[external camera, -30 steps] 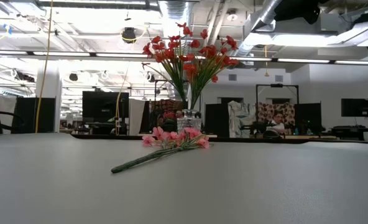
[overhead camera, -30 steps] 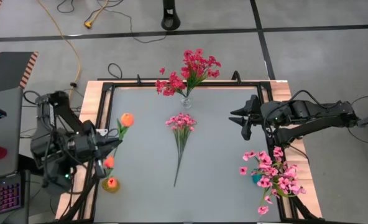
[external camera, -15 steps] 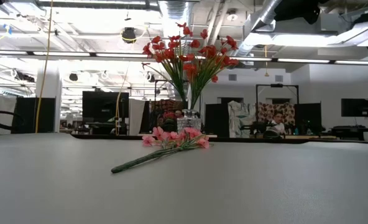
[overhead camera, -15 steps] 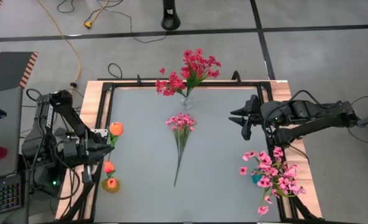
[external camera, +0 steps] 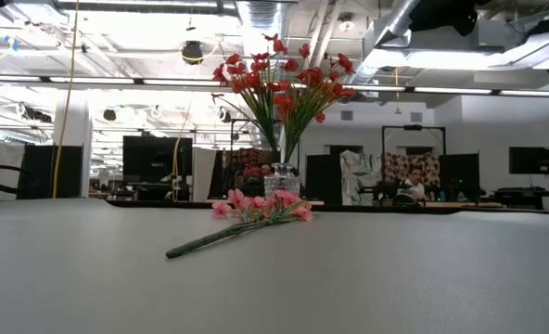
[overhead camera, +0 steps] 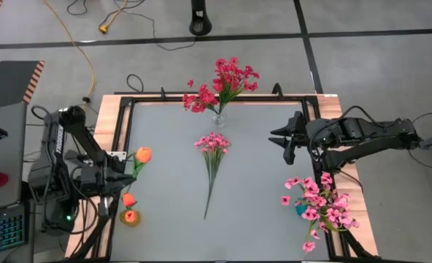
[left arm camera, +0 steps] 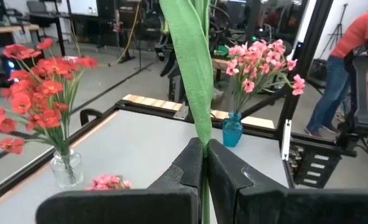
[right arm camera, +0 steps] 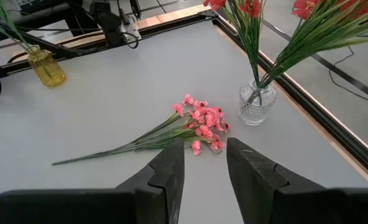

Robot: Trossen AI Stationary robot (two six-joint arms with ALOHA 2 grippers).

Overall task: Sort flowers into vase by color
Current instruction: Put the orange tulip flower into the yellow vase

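Left end effector [left arm camera: 204, 163] at the left edge of the desk [overhead camera: 172, 168], fingers pressed together on the green stem of an orange tulip [overhead camera: 144, 155]; the bud stands just inside the left rim in the high view, its leaf rising between the fingers in the left wrist view.

Yellow vase [overhead camera: 130, 216] at the near-left corner, just below the held tulip, with two orange buds [overhead camera: 128, 199] in it.

Right end effector [right arm camera: 204, 163] near the right edge of the desk, fingers spread apart, gripping nothing, pointed across the desk toward the loose spray.

Loose pink spray [overhead camera: 212, 142] lies flat mid-desk, blooms toward the far edge, stem [overhead camera: 211, 183] running toward the near edge. In the low view it lies in front of the glass vase [external camera: 281, 179], apart from it.

Clear glass vase at the middle of the far edge holds the deep red flowers [overhead camera: 223, 84], upright and fanned out.

Teal vase [left arm camera: 232, 129] at the near-right corner holds a pink bunch [overhead camera: 319, 207].

A seated person [external camera: 409, 183] shows far back in the room in the low view; another person [left arm camera: 349, 68] stands beyond the desk in the left wrist view.
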